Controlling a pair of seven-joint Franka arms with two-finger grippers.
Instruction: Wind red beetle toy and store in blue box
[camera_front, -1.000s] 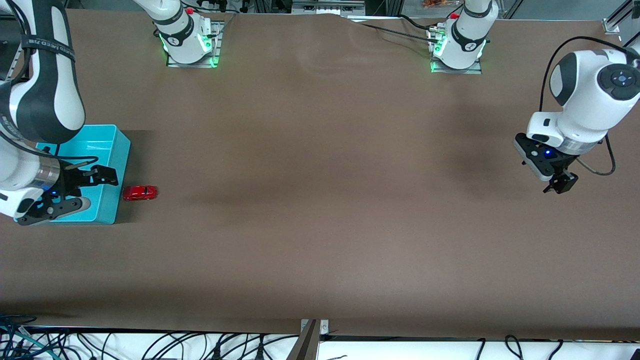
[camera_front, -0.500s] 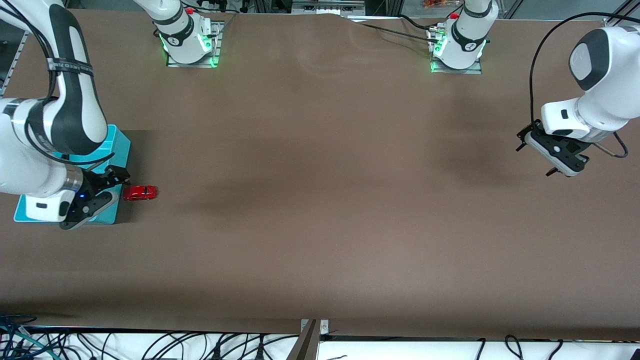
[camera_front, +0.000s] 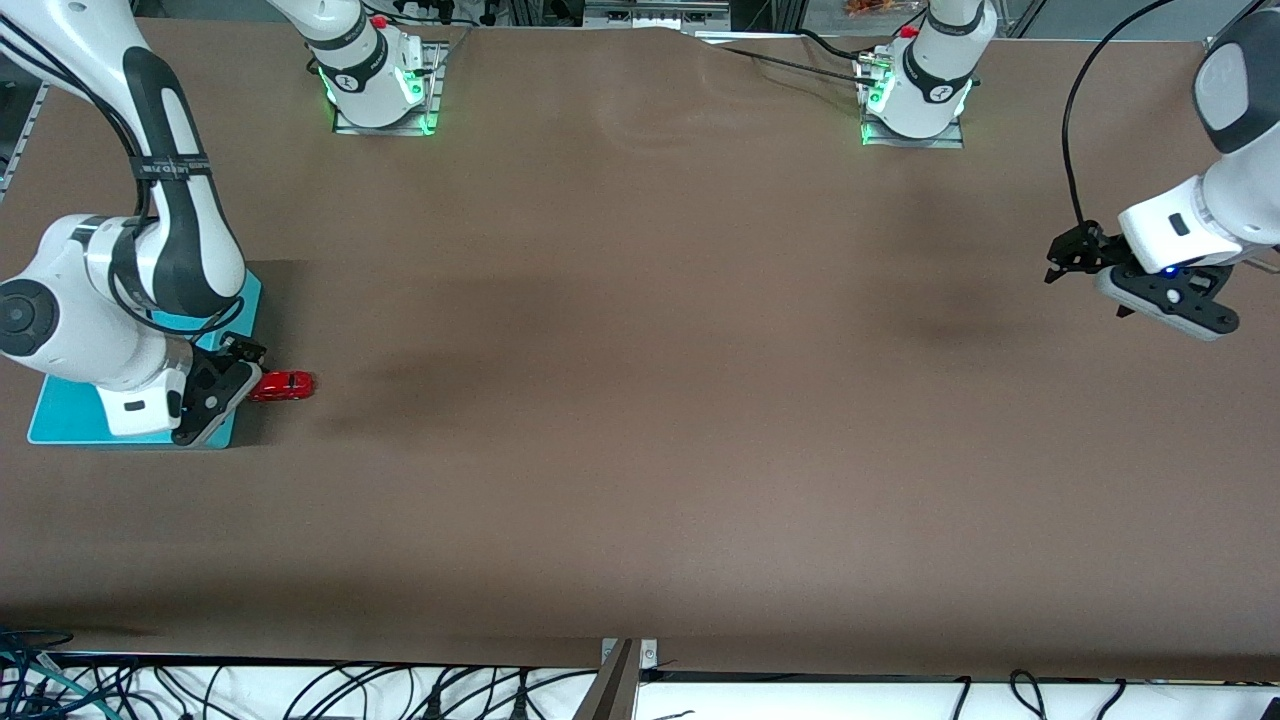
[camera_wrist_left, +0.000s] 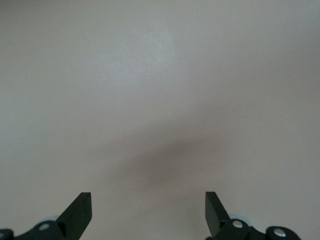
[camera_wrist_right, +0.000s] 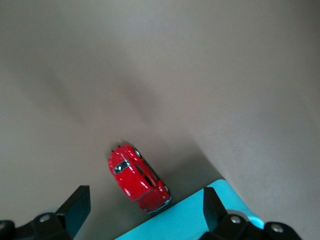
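Observation:
The red beetle toy (camera_front: 283, 385) stands on the brown table right beside the blue box (camera_front: 62, 420), at the right arm's end. Most of the box is hidden under the right arm. My right gripper (camera_front: 245, 358) hangs open over the box's edge next to the toy. In the right wrist view the red beetle toy (camera_wrist_right: 139, 179) lies just ahead of the right gripper (camera_wrist_right: 145, 200), with a corner of the blue box (camera_wrist_right: 200, 222) between the open fingers. My left gripper (camera_front: 1070, 252) is open in the air over bare table at the left arm's end, and the left gripper (camera_wrist_left: 147, 200) holds nothing.
The two arm bases (camera_front: 375, 85) (camera_front: 915, 95) stand along the table's edge farthest from the front camera. Loose cables (camera_front: 300, 690) lie below the table edge nearest that camera. Brown table surface (camera_front: 640, 400) stretches between the arms.
The right arm has lowered its gripper toward the toy and turned it. The left arm has lifted and drawn back toward its end of the table. The toy has stayed put.

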